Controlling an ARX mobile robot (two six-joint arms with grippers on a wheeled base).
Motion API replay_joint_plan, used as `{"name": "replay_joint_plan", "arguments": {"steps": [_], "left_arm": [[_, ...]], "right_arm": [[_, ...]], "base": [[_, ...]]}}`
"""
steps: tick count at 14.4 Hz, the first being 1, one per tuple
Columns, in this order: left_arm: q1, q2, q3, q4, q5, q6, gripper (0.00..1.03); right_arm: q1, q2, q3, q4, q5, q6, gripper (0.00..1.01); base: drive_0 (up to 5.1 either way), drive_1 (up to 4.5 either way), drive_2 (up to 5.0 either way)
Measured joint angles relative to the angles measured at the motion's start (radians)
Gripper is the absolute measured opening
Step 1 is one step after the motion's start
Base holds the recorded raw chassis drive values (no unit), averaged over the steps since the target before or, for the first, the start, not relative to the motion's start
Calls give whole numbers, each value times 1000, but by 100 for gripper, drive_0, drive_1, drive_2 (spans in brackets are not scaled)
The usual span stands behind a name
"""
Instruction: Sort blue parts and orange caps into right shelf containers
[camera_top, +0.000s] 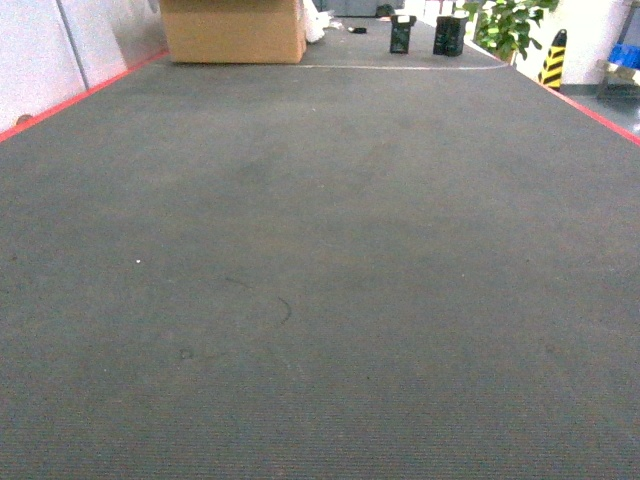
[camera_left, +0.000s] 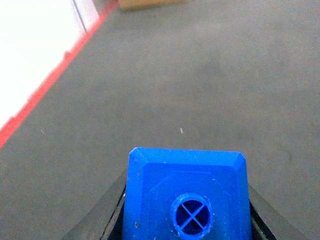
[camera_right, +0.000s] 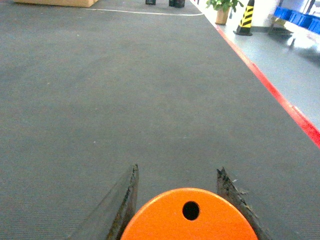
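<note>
In the left wrist view a blue part (camera_left: 187, 175) fills the bottom of the frame, its round stud facing the camera. My left gripper (camera_left: 186, 200) is shut on it, with a dark finger pressed to each side. In the right wrist view an orange cap (camera_right: 170, 220) with a small hole in its flat top sits between the dark fingers of my right gripper (camera_right: 177, 172), which is shut on it. Both grippers hang over the grey mat. Neither gripper shows in the head view. The shelf is out of view.
The grey mat (camera_top: 320, 250) has red edges on both sides. A cardboard box (camera_top: 235, 30) stands at the far left, with two black objects (camera_top: 402, 35) (camera_top: 449, 36) at the far end. Beyond the right edge are a plant (camera_top: 510, 25), a yellow-black cone (camera_top: 553, 60) and blue boxes (camera_right: 295, 14).
</note>
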Motion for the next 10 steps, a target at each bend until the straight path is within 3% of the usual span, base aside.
{"name": "replay_joint_plan", "arguments": {"steps": [10], "left_arm": [[8, -32, 24, 9, -15, -16, 45]], "right_arm": [[0, 1, 3, -6, 2, -22, 42]], "base": [[0, 0, 0]]}}
